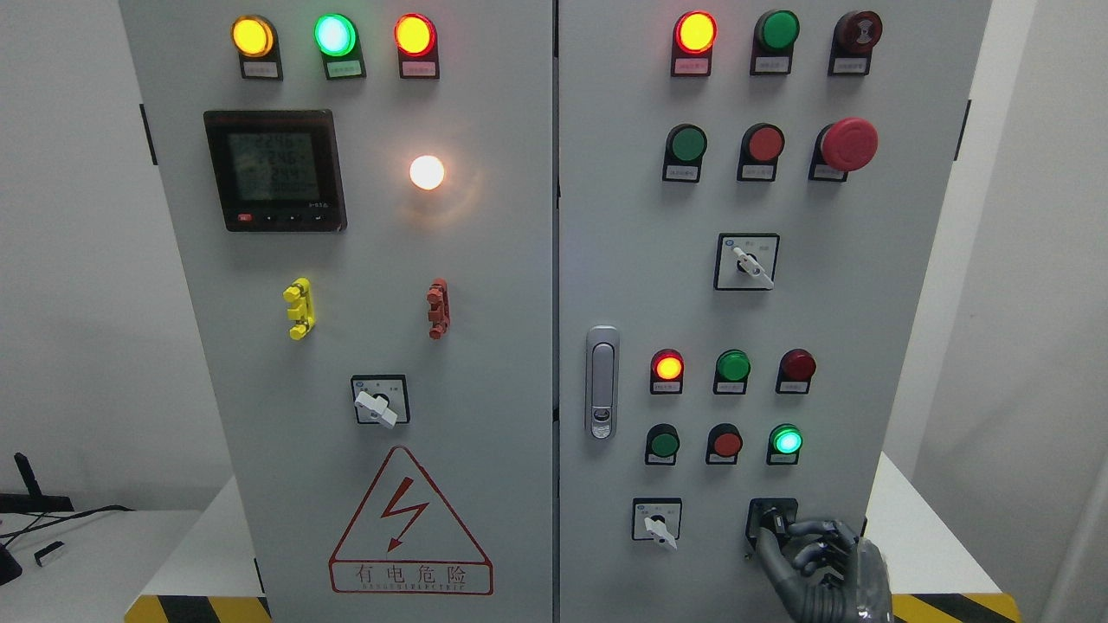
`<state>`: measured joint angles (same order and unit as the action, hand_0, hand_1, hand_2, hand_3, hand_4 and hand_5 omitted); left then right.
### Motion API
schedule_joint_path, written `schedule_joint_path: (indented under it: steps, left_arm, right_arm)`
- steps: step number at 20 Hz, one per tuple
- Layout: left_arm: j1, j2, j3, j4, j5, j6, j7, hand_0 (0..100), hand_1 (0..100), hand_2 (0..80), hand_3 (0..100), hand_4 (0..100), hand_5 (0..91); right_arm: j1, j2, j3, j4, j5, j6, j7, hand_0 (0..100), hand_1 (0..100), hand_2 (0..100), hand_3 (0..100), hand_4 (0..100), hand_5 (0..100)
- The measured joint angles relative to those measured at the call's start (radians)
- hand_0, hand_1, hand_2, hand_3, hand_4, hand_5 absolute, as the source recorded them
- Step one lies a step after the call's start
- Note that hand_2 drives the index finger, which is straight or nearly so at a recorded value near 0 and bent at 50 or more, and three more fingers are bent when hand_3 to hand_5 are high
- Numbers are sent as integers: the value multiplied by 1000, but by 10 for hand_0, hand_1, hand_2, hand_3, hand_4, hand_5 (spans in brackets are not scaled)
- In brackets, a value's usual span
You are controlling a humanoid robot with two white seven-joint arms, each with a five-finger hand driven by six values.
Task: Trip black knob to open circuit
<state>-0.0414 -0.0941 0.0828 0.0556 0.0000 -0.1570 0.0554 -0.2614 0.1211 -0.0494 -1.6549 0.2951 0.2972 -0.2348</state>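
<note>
Right hand (818,562) fingers curled on black knob (773,522); knob likely stiff, small: pinch its lever and twist

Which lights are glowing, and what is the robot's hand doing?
Top left three lamps: glowing.
White lamp: glowing.
Top right red lamp: glowing.
Green lamp beside it: dark.
Lower green lamp: glowing.
Meter screen: on.
Right hand: fingers on the black knob.

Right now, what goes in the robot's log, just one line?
stage: turning | right hand: shut on black knob | place: cabinet door, bottom right | left hand: unseen
</note>
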Motion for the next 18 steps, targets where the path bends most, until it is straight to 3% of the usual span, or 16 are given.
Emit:
schedule_joint_path:
  steps: [11,18]
  left_arm:
    - [0,0,0,0,0,0,0,120,389,0,0,0,0]
    - [0,0,0,0,0,0,0,120,389,0,0,0,0]
  right_arm:
    - [16,-6,-1,-5,-1,-20,0,187,775,513,810,823,945]
    - [51,-15,-2,-12,-1,-80,3,181,776,498,801,823,941]
